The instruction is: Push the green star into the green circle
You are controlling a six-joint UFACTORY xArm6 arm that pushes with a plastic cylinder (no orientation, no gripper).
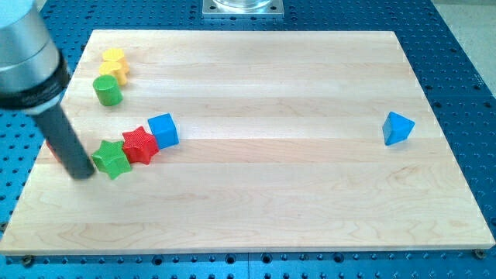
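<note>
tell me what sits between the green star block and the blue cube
The red star block sits between them in the camera view, touching the green star block on its left and the blue cube on its right.

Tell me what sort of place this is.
Probably a robotics lab bench: a wooden board lies on a blue perforated table, small blocks like the green star and green circle sit on it, and my tip rests left of the star.

My tip [81, 173] sits just at the view's left of the green star [111, 159]. Behind the star a red star [140, 145] and blue cube [163, 130] crowd in a touching row — blocked that way. The path up to the green circle [108, 91] lies open, a yellow block [115, 63] just beyond it.
</note>
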